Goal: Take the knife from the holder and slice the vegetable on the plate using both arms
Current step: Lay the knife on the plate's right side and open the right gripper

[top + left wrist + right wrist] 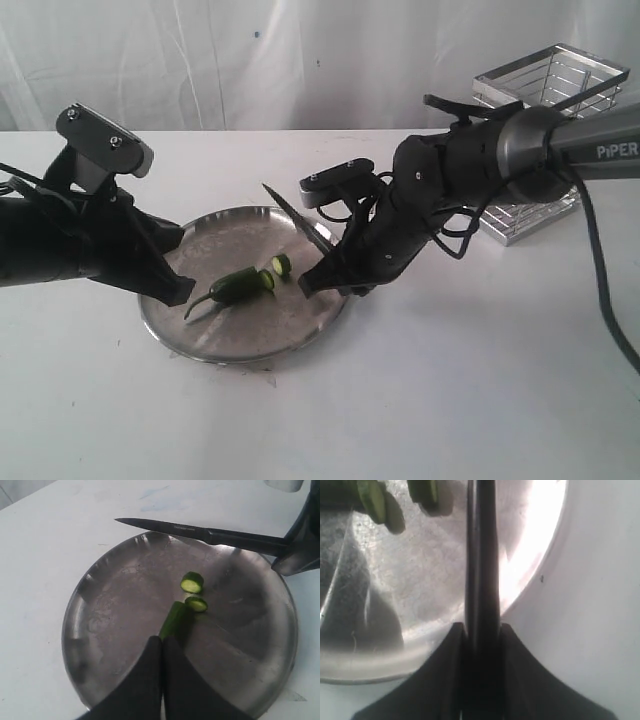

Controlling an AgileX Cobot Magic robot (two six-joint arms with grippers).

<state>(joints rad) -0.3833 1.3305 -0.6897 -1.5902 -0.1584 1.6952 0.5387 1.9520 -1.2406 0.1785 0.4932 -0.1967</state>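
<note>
Plenty of room here: the plate [235,240] sits on the white table [450,420] with bare tabletop in front and on both sides. The holder [545,90] stands well apart at the far right, behind the right arm.

The right pincer [322,278] hangs over the plate's right rim, clenched on the knife [200,531] by its black handle. The dark blade angles up and away across the far side of the plate, with its point out past the rim and off the pepper.

The vegetable [174,620] lies near the middle of the plate, stem end toward the left arm. Two cut slices [192,582] lie just beside its cut end, between it and the knife-holding pincer.

The left pincer [162,644] hangs high over the left side of the plate, fingers pressed tight together, tips well above the pepper. They are not touching it.
</note>
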